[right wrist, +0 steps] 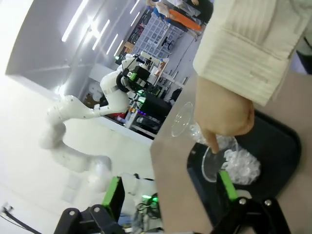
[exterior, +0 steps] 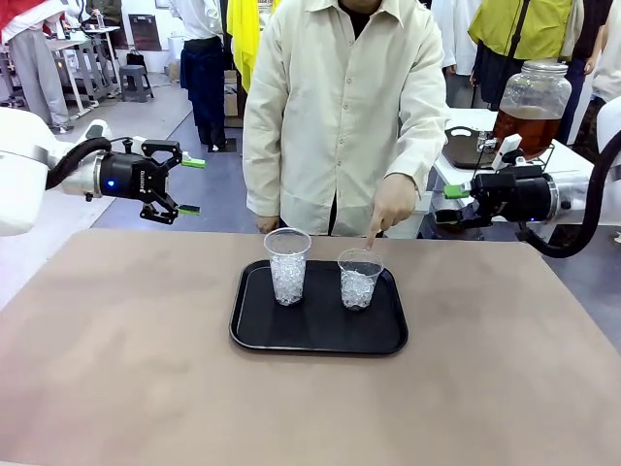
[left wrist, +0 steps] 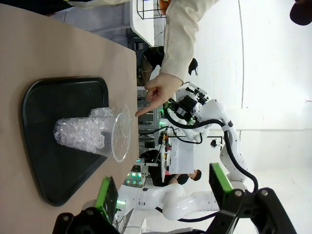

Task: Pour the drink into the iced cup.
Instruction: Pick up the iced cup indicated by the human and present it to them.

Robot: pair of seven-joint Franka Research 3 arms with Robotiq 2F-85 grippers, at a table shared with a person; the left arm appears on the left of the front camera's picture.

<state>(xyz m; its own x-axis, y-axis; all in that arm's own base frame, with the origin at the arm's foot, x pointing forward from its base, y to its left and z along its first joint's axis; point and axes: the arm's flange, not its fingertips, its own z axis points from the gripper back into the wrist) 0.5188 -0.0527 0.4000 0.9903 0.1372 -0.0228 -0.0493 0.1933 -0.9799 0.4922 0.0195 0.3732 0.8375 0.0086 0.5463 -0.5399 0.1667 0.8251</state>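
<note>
Hand (exterior: 393, 202) pts at iced cup (exterior: 359, 282) on tray (exterior: 315, 332); L end effector (exterior: 191, 185) & R end effector (exterior: 456, 205) spread.

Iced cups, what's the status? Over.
Both jaws open, empty. Tall iced cup, short iced cup on black tray, nothing poured yet. Person's hand points at short one.

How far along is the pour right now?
Not started: iced taller cup and shorter cup stand on the tray; the person's hand points at the shorter. In hand: nothing; left claw and right claw are open, empty. Left: fetching the drink in the jar, pouring.
</note>
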